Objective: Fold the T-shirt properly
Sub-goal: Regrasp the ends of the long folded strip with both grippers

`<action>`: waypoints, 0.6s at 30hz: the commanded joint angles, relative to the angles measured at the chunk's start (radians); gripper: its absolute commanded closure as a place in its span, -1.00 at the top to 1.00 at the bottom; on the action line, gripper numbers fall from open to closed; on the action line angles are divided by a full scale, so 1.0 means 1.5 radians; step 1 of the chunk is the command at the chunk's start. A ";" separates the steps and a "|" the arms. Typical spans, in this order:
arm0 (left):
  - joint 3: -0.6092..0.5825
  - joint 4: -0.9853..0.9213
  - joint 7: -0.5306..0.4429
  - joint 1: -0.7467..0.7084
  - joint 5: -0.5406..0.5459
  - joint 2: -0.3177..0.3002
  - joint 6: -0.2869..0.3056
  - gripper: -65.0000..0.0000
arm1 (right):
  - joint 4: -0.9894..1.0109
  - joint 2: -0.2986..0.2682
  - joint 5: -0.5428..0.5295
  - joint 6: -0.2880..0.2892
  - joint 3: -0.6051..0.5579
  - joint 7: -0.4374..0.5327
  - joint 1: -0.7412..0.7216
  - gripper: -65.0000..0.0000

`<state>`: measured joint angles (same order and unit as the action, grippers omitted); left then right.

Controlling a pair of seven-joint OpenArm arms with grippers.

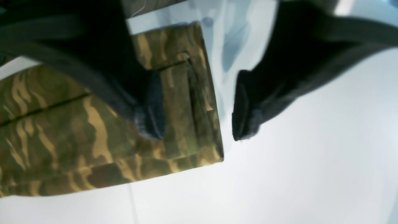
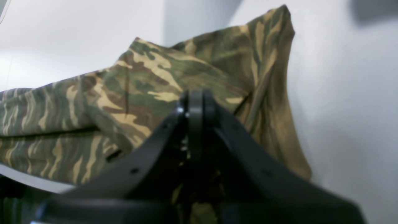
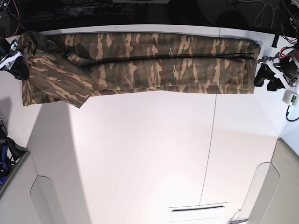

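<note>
Across the far tabletop (image 3: 140, 154) lies the folded T-shirt (image 3: 140, 63); left hand (image 1: 194, 109) spread over its corner, right hand (image 2: 195, 102) pressed together.

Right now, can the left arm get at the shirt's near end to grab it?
Probably yes. The left gripper is open at the T-shirt's folded end, one finger over the cloth, the other over bare table; nothing blocks it.

— What carries everything?
— A white table (image 3: 140, 154), smooth, with a thin seam running down its right half in the base view.
— And what lies on it?
— The camouflage T-shirt (image 3: 140, 63), folded into a long band along the far edge, its left end bunched and wider, its right end square.
</note>
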<state>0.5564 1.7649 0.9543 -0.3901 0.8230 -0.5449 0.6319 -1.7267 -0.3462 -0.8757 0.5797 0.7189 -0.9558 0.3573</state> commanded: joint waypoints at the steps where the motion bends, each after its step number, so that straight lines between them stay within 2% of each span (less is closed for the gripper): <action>1: 0.005 -0.008 -0.022 0.001 0.006 -0.009 -0.002 0.23 | -0.011 -0.011 -0.014 0.006 -0.001 0.013 -0.002 -1.00; 5: 0.005 -0.076 -0.041 0.001 0.009 -0.009 -0.002 0.25 | 0.000 -0.011 0.005 0.006 -0.039 0.028 -0.002 -1.00; 11: 0.005 -0.134 -0.018 0.001 0.073 -0.009 0.004 0.25 | 0.070 -0.011 0.046 0.006 -0.130 0.107 -0.002 -1.00; 14: 0.004 -0.142 0.014 0.001 0.110 -0.009 0.014 0.25 | 0.106 -0.011 0.046 0.006 -0.170 0.109 -0.011 -1.00; 18: 0.004 -0.156 0.025 0.001 0.139 -0.005 0.026 0.25 | 0.149 -0.011 0.050 0.006 -0.209 0.108 -0.032 -1.00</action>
<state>0.5549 1.5223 0.9989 -0.3901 1.0122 -0.5343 0.6559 -1.4937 -0.3489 -0.7956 0.5846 0.4038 -0.7994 0.3153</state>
